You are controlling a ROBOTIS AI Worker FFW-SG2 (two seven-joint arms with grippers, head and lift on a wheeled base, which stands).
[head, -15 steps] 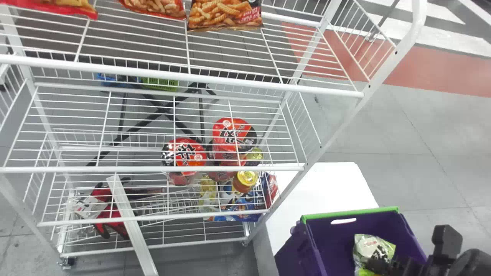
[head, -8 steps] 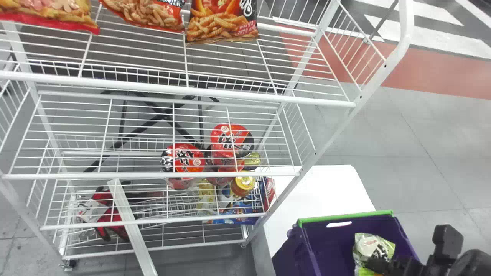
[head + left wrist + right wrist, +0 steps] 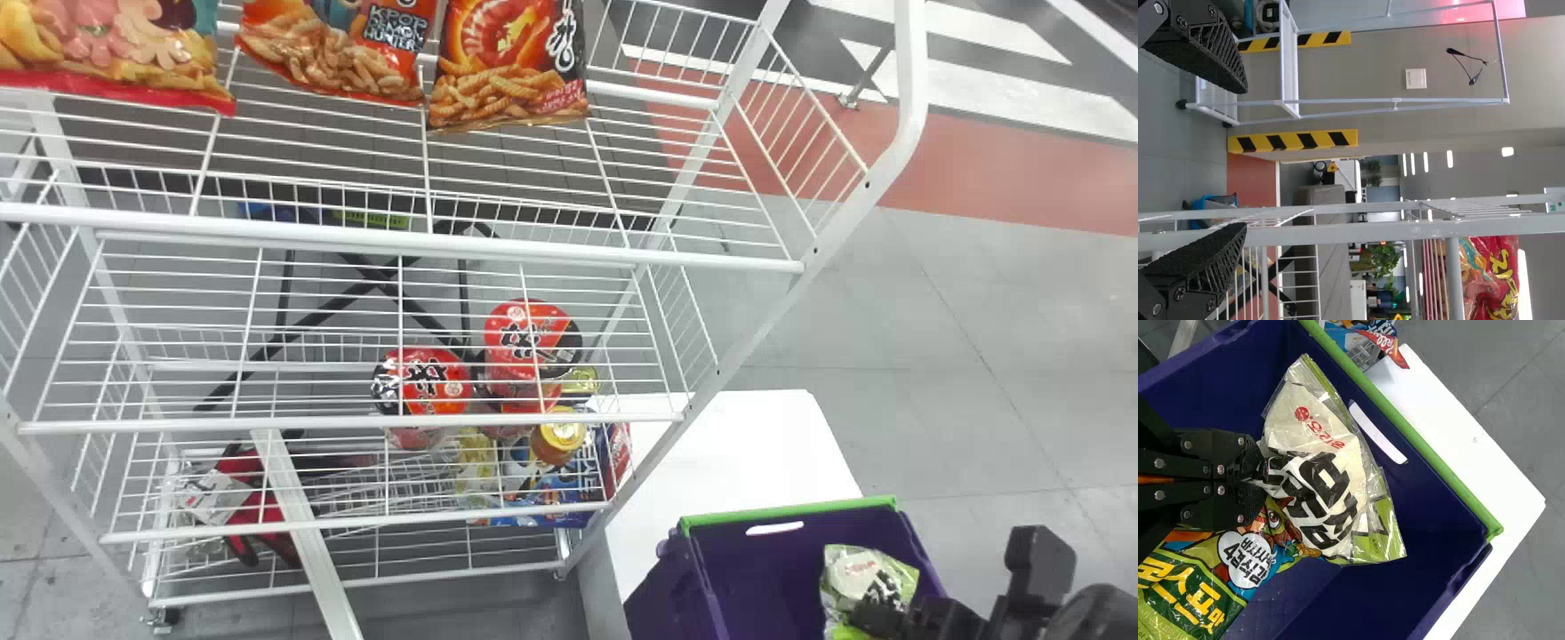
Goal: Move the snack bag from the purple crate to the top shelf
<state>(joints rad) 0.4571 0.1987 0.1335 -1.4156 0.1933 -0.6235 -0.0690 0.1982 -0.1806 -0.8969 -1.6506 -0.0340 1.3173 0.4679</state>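
Note:
My right gripper [image 3: 876, 615] is at the purple crate [image 3: 782, 569] in the head view, against a white-and-green snack bag [image 3: 867, 578]. In the right wrist view, the right gripper [image 3: 1263, 477] is shut on the side of that snack bag [image 3: 1328, 480], over the purple crate [image 3: 1431, 567]. A second, green and yellow snack bag [image 3: 1188, 600] lies by the fingers. The top shelf [image 3: 498, 182] carries a row of snack bags. My left gripper [image 3: 1245, 159] stands open and holds nothing, with rack bars close in front.
A white table [image 3: 738, 444] stands beside the rack, next to the crate. Lower shelves hold red noodle cups [image 3: 532, 338], a yellow-lidded jar [image 3: 558, 436] and red gloves [image 3: 253, 507]. The rack's white corner post [image 3: 756, 329] rises between the shelves and the open floor.
The head view has shifted: rack and crate sit lower and the crate farther left, and more of the top shelf's bags shows. The right gripper and its bag keep nearly the same place in view.

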